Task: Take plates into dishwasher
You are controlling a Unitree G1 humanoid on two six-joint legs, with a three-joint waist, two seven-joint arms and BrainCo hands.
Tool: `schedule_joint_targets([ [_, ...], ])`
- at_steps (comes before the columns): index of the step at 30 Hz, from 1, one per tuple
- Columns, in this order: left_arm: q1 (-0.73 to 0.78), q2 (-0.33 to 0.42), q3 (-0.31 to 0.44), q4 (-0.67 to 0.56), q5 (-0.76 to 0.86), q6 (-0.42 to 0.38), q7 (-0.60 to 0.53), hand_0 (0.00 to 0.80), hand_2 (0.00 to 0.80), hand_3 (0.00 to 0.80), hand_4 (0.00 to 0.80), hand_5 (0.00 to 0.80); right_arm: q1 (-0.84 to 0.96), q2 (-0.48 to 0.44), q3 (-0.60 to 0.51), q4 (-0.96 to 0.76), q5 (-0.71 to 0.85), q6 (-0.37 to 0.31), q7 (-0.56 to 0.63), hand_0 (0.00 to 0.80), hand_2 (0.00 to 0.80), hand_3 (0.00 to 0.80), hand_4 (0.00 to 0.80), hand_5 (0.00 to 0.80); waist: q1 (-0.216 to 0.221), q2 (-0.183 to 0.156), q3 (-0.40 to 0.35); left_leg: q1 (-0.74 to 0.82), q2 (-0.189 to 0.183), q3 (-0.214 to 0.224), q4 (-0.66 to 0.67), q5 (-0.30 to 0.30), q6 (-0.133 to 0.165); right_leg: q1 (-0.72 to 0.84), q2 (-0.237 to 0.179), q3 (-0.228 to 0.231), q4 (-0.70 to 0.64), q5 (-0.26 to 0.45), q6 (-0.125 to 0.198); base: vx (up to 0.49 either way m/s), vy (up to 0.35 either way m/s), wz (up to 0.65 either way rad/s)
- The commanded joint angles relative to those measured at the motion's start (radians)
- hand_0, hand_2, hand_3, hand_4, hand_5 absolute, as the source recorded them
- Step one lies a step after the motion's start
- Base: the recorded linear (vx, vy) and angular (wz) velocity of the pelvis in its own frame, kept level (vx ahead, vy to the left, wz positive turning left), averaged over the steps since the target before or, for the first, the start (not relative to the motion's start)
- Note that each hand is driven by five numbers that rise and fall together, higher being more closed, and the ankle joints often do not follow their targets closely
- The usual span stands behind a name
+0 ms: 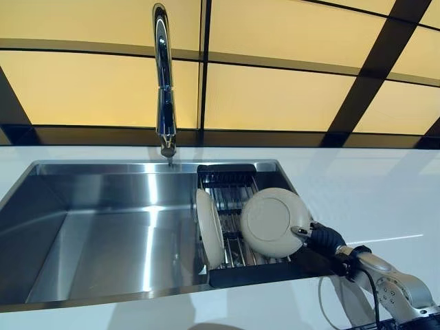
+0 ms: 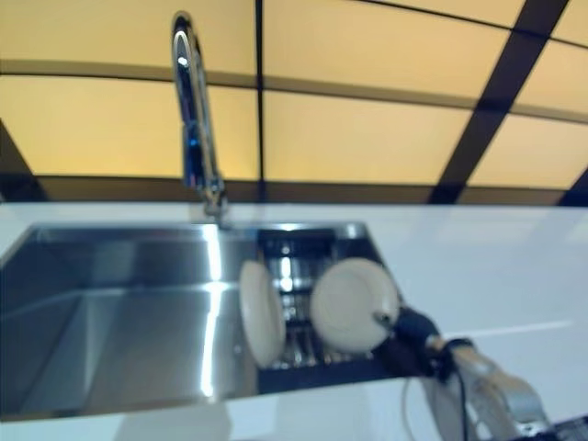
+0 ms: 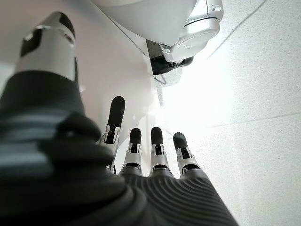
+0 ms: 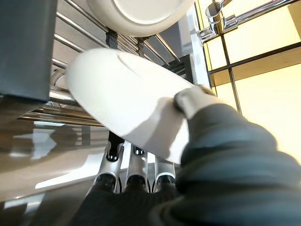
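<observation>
A cream plate point(image 1: 271, 221) is tilted over the dark dish rack point(image 1: 230, 180) in the right part of the sink. My right hand point(image 1: 323, 239) is closing on its right rim; in the right wrist view the thumb lies on the plate's face point(image 4: 122, 99) and the fingers point(image 4: 136, 165) run under it. A second cream plate point(image 1: 209, 227) stands on edge in the rack just left of it, and also shows in the right wrist view point(image 4: 136, 12). My left hand point(image 3: 150, 150) shows only in its own wrist view, fingers straight, holding nothing, over pale floor.
The steel sink point(image 1: 103, 234) has a deep basin left of the rack. A tall chrome faucet point(image 1: 163, 82) stands behind it. White counter point(image 1: 371, 192) runs to the right and along the front edge. A yellow panelled wall is behind.
</observation>
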Motion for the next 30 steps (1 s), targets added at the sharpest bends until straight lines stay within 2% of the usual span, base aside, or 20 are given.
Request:
schedule_joint_targets([
  [1,-0.114,0.014,-0.017,-0.019,-0.036,-0.050,0.005,0.000,0.000,0.000,0.000,0.000,-0.069,-0.010,-0.014,-0.040,0.009,-0.078,-0.005,0.800,0.800,0.800,0.800,0.800,0.023,0.004,0.032,-0.004,-0.005,-0.037,0.017,-0.050,0.009,0.036,-0.003,-0.012,0.075,-0.075,0.064,0.000,0.000,0.00],
  [7,-0.108,0.015,-0.016,-0.027,-0.029,-0.045,0.007,0.000,0.000,0.000,0.000,0.000,-0.087,-0.016,-0.037,-0.062,0.020,-0.127,-0.039,0.800,0.800,0.800,0.800,0.800,0.026,0.002,0.032,-0.003,-0.004,-0.040,0.017,-0.052,0.012,0.035,-0.003,-0.014,0.078,-0.076,0.065,0.000,0.000,0.00],
  [9,-0.112,0.015,-0.018,-0.018,-0.029,-0.048,0.003,0.000,0.000,0.000,0.000,0.000,-0.103,-0.012,-0.048,-0.068,0.034,-0.193,-0.070,0.800,0.800,0.800,0.800,0.800,0.026,0.003,0.034,-0.001,-0.004,-0.038,0.018,-0.054,0.013,0.037,-0.002,-0.014,0.078,-0.075,0.064,0.000,0.000,0.00],
  [13,-0.111,0.011,-0.018,-0.017,-0.022,-0.044,0.003,0.000,0.000,0.000,0.000,0.000,-0.134,0.007,-0.087,-0.093,0.069,-0.244,-0.125,0.800,0.800,0.800,0.800,0.800,0.025,0.003,0.037,-0.001,-0.005,-0.036,0.022,-0.059,0.014,0.035,-0.004,-0.010,0.082,-0.076,0.066,0.000,0.000,0.00],
  [17,-0.110,0.011,-0.018,-0.018,-0.017,-0.043,-0.002,0.000,0.000,0.000,0.000,0.000,-0.157,0.010,-0.113,-0.101,0.078,-0.258,-0.148,0.800,0.800,0.800,0.800,0.800,0.026,0.004,0.036,-0.003,-0.005,-0.035,0.024,-0.061,0.017,0.031,-0.006,-0.005,0.085,-0.076,0.067,0.000,0.000,0.00],
  [27,-0.115,0.026,-0.033,-0.027,-0.006,-0.037,-0.005,0.000,0.000,0.000,0.000,0.000,-0.237,-0.021,-0.145,-0.109,0.110,-0.369,-0.168,0.800,0.800,0.800,0.800,0.800,0.026,-0.007,0.048,-0.004,-0.006,-0.021,0.040,-0.078,0.030,0.016,-0.021,0.003,0.106,-0.064,0.085,0.000,0.004,0.00],
  [28,-0.114,0.027,-0.036,-0.031,0.000,-0.037,-0.005,0.000,0.000,0.000,0.000,0.000,-0.255,-0.028,-0.151,-0.108,0.107,-0.406,-0.180,0.800,0.800,0.800,0.800,0.800,0.029,-0.011,0.048,-0.005,-0.006,-0.019,0.045,-0.081,0.032,0.014,-0.023,0.003,0.109,-0.061,0.089,0.000,0.000,0.00],
  [30,-0.112,0.031,-0.038,-0.035,0.009,-0.035,-0.008,0.000,0.000,0.000,0.000,0.000,-0.285,-0.040,-0.160,-0.101,0.116,-0.428,-0.190,0.800,0.800,0.800,0.800,0.800,0.032,-0.015,0.048,-0.006,-0.007,-0.017,0.052,-0.087,0.035,0.011,-0.025,0.006,0.112,-0.058,0.093,0.011,0.035,-0.03],
])
